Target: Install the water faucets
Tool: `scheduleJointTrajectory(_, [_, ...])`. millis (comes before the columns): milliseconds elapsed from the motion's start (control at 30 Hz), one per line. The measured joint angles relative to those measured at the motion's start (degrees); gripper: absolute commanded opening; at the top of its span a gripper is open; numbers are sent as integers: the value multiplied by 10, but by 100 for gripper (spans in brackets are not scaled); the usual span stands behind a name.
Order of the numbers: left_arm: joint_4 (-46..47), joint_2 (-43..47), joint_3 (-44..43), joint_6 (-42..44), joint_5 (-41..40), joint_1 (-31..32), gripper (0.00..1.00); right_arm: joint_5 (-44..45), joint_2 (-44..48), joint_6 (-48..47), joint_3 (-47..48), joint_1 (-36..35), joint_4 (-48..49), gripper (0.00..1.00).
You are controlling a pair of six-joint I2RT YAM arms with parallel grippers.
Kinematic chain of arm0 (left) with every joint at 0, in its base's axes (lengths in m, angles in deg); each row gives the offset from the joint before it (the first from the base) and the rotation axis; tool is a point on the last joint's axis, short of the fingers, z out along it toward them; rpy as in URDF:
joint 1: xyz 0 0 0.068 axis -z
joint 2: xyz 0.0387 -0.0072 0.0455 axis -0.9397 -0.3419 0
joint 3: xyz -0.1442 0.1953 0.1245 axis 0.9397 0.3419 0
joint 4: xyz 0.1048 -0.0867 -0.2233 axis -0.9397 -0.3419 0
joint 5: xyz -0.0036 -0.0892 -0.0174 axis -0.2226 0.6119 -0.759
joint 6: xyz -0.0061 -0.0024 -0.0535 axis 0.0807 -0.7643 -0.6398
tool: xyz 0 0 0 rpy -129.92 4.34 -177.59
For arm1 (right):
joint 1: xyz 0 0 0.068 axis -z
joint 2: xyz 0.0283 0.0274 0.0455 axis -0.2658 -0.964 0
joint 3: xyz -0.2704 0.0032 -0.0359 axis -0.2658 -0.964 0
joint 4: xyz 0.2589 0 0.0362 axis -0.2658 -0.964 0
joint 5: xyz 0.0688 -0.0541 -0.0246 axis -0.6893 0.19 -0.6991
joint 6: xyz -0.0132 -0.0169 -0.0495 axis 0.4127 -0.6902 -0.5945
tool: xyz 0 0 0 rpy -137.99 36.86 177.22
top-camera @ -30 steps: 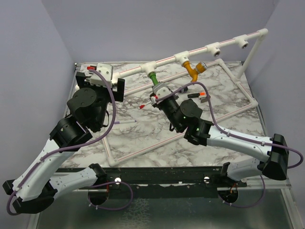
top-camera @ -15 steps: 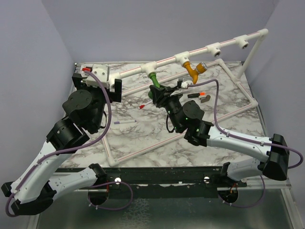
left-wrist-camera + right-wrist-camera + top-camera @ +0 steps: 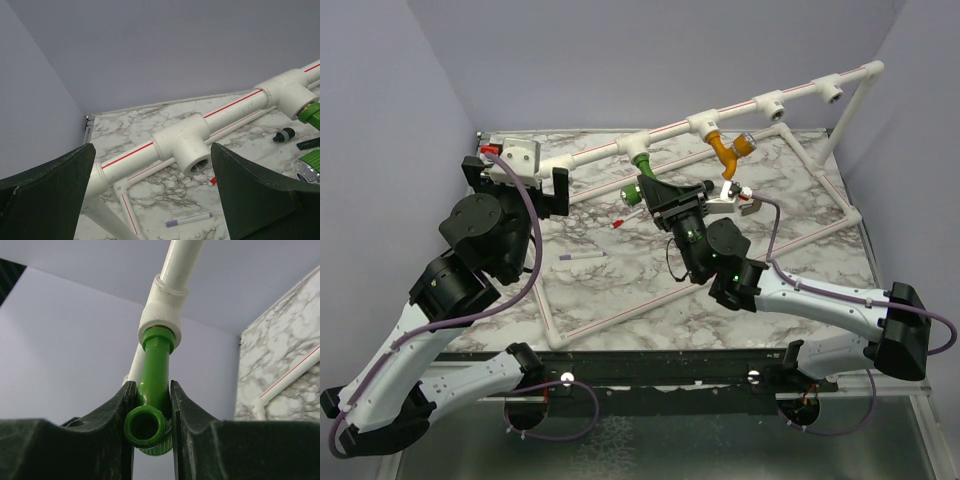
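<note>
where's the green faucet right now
Top view, centre back: the green faucet hangs from a T-socket left of the orange faucet, pinched in the right claw.

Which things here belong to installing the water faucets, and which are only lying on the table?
For the job: green faucet in the right gripper; orange faucet; white pipe frame with its sockets.
Just lying about: purple pen; red pen; small black part.

White pipe frame [image 3: 703,122], purple pen [image 3: 582,256] and seemingly red pen [image 3: 619,222] occupy marble table [image 3: 620,290].
</note>
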Motion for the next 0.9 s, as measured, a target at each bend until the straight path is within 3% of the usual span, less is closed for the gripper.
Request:
scheduleJointTrajectory(300, [0, 9, 1, 0, 3, 0, 99, 2, 0, 213, 3, 2, -39, 1])
scheduleJointTrajectory(533, [0, 9, 1, -2, 9, 0, 99, 1, 3, 288, 18, 3, -85, 3])
scheduleJointTrajectory(700, [0, 9, 1, -2, 10, 0, 99, 0, 7, 288, 18, 3, -95, 37])
scheduleJointTrajectory(900, [0, 8, 1, -2, 10, 0, 99, -4, 16, 260, 18, 2, -112, 62])
